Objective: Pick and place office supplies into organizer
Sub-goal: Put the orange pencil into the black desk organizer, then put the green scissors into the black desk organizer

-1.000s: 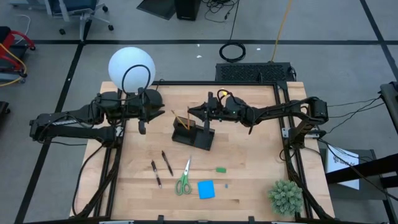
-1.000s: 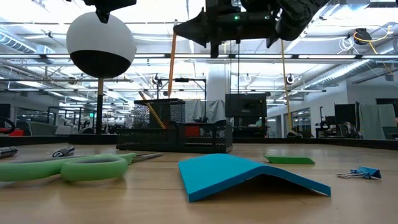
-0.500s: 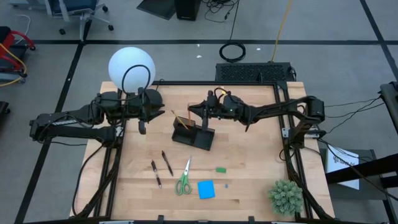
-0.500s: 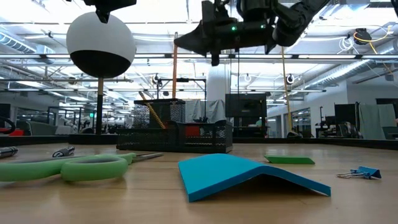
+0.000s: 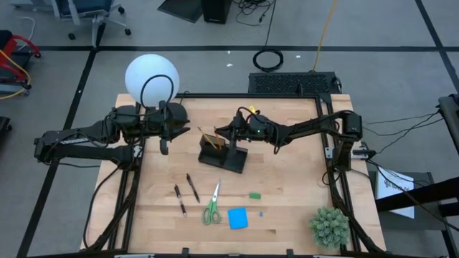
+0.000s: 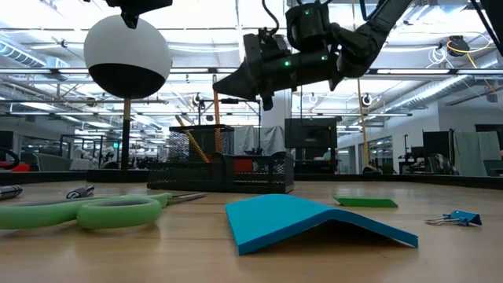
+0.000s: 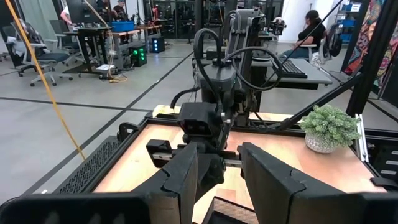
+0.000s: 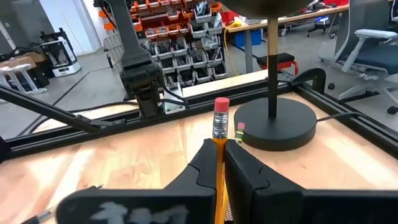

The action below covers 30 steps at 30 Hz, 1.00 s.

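Observation:
My right gripper (image 5: 219, 133) is over the black organizer (image 5: 224, 156), shut on an orange pencil (image 6: 217, 106) that stands upright above the taller pen compartment (image 6: 202, 147). Another pencil (image 5: 206, 135) leans in that compartment. On the table nearer the front lie two dark pens (image 5: 186, 193), green-handled scissors (image 5: 212, 204), a blue sticky-note pad (image 5: 237, 218) and a green eraser (image 5: 254, 195). My left gripper (image 7: 217, 180) hangs open with nothing in it, left of the organizer beside the lamp. My right gripper pinches the orange pencil's shaft (image 8: 218, 149) between its two fingers, a little below the pink eraser end (image 8: 221, 106). The fingers come level from the table's right side and lie across the pencil. The pencil stands upright, its lower end reaching down to the pen compartment.
A lamp with a white globe (image 5: 150, 76) and a round black base (image 8: 273, 124) stands at the far left. A green potted plant (image 5: 330, 226) sits at the near right corner. A small blue binder clip (image 6: 454, 218) lies by the sticky pad.
My right gripper has come down and a little toward the table's left edge, still shut on the orange pencil. The pencil has stayed upright and sunk toward the pen compartment.

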Each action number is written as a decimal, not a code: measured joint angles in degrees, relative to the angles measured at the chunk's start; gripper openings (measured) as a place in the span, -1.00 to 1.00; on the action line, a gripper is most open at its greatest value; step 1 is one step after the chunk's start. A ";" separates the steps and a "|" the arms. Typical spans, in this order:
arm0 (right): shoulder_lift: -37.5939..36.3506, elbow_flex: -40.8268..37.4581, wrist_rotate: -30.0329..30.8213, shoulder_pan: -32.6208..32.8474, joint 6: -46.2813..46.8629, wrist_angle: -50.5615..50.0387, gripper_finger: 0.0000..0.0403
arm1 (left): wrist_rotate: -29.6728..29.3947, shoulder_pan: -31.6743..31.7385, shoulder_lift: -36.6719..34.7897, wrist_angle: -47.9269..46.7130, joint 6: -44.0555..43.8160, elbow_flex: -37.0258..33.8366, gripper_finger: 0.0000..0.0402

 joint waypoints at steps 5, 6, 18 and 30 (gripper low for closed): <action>-0.07 0.00 0.00 0.02 0.04 0.36 -0.98 | 0.00 0.00 0.00 0.02 0.04 0.00 -0.37; -0.07 0.00 0.02 0.00 0.17 0.57 -0.98 | 0.00 0.00 0.00 0.00 0.05 0.00 -0.37; -0.07 0.00 0.04 0.02 2.53 -0.14 -0.64 | 0.00 0.00 0.00 0.00 0.08 0.00 -0.37; -0.07 0.00 -0.16 0.41 2.62 -0.72 -0.31 | 0.00 0.00 0.00 0.00 -0.14 0.00 -0.37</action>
